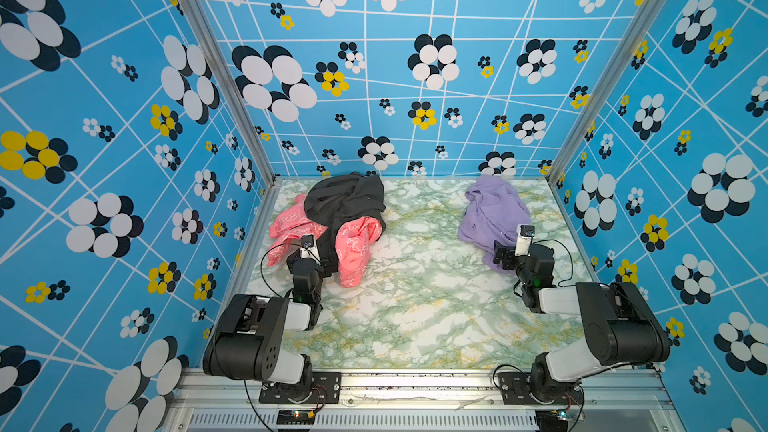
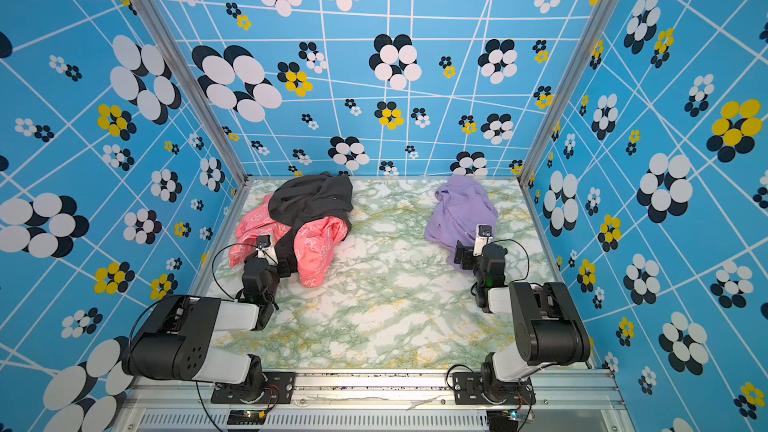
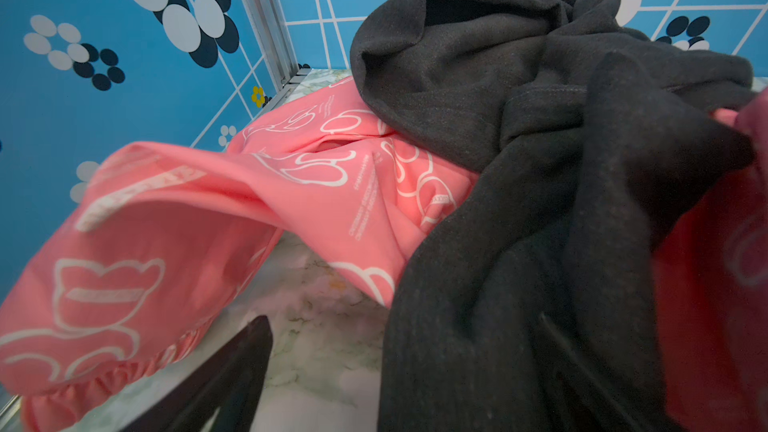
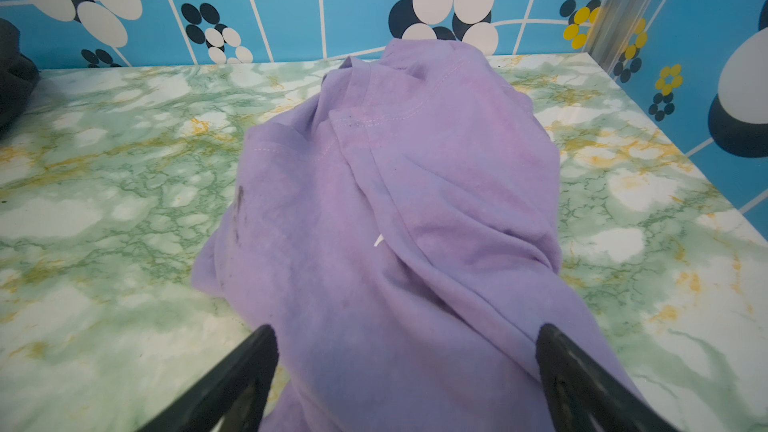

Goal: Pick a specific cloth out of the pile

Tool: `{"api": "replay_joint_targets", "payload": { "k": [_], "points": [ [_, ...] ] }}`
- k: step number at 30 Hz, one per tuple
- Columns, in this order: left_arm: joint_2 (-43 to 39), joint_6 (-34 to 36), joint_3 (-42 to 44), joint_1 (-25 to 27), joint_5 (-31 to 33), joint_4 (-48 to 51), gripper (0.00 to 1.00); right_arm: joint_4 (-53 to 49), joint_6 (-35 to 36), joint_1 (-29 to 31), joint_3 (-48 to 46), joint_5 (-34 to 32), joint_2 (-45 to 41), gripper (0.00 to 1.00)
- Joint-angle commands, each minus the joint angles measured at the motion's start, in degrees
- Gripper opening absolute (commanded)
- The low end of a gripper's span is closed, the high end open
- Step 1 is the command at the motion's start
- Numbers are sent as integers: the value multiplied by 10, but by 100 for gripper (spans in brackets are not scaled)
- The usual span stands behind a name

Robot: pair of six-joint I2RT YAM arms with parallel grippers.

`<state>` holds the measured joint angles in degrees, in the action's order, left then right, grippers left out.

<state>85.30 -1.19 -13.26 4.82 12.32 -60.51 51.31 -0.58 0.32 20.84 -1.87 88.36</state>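
Black plastic, blurred at the near edge of the right wrist view: the right fingers [image 4: 232, 376] are spread wide. One is over bare desk [image 4: 104, 209] and the other overlaps the edge of the cloth [image 4: 395, 201]. The cloth's near end lies between them and runs out of the picture. They clamp nothing, and whether either tip presses the fabric cannot be told. In both top views at least one of these fingers shows black against the cloth.

The left fingers [image 3: 237, 367] are likewise spread wide and hold nothing. Only one shows clearly, over bare desk just beside the hem of a coral-pink cloth [image 3: 166, 209]. Its partner is a faint dark edge lost against the black garment [image 3: 519, 160], so contact there cannot be told.

Farther out, the cloth, lavender and rumpled, lies alone on the right side of the desk and reaches almost to the back wall [image 1: 395, 76]. A small white label [image 4: 378, 240] peeps from a fold.

Well apart, on the left, sits the pile [image 1: 332, 222]. Here the black garment is draped over the coral-pink cloth with its white outline print, covering its middle, so pink shows on both sides. The black garment's far end rises in front of the foot of the back wall.
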Motion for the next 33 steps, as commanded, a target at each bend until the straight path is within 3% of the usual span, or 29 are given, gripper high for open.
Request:
{"api": "replay_joint_targets", "payload": {
  "k": [1, 7, 33],
  "points": [
    [34, 12, -24, -6, -18, -37, 99, 2, -2, -2, 11, -19, 0, 99],
    [35, 4, -76, -7, 0, 58, 99, 2, -3, 0, 10, -29, -1, 99],
    [35, -1, -74, -12, -1, 54, 99, -5, -3, 0, 15, -29, 1, 99]
  ]
}}
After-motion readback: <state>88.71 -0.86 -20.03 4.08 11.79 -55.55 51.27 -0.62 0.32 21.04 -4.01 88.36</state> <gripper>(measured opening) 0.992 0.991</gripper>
